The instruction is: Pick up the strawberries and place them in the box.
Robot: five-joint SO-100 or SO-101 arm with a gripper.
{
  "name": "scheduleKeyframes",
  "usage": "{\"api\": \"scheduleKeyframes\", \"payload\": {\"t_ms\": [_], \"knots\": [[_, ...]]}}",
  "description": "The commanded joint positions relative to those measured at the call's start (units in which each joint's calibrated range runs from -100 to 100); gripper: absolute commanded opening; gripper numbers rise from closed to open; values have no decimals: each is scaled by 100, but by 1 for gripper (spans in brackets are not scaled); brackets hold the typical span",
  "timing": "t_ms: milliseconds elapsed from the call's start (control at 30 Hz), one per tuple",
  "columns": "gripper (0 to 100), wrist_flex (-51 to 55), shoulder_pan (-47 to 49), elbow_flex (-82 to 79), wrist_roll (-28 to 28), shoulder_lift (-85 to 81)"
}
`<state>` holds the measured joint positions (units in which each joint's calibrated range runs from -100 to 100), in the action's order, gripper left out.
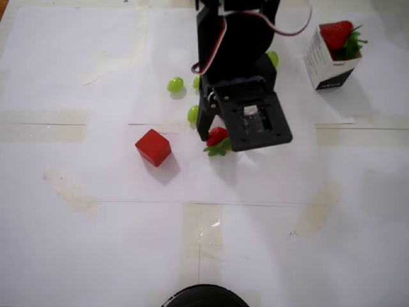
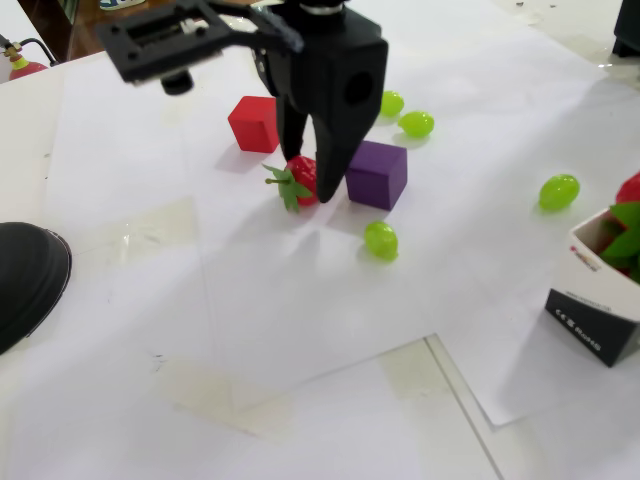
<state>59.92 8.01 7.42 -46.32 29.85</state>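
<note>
In the fixed view, the nearest thing at the right edge is the box (image 2: pixel 598 305), white with a black lower band that carries small white print, too small to read. Red and green parts of strawberries show at its mouth, and the overhead view shows one strawberry in the box (image 1: pixel 337 33) sticking out of the top. Farther in, a green grape (image 2: pixel 380 240) lies alone on the white paper (image 2: pixel 300 330). Beyond it, in the middle of the scene, the gripper (image 2: pixel 312 185) stands over the loose strawberry (image 2: pixel 298 181), which lies on the paper just left of the purple cube (image 2: pixel 377 173). The fingers are narrow, one on each side of the red fruit, and they seem to touch it; a firm hold cannot be confirmed. The step in hand looks like the grasp. The next move probably needs a full squeeze, a straight lift clear of the purple cube, then a carry to the right toward the box. Behind the gripper sit the red cube (image 2: pixel 254 123) and more grapes (image 2: pixel 417 123).
</note>
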Motion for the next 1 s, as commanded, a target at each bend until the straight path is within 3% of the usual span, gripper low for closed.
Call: {"api": "scheduleKeyframes", "payload": {"t_ms": [0, 767, 967], "knots": [[20, -85, -29, -60, -68, -328], [22, -584, -51, -97, -73, -234], [16, -584, -51, -169, -137, -259]]}}
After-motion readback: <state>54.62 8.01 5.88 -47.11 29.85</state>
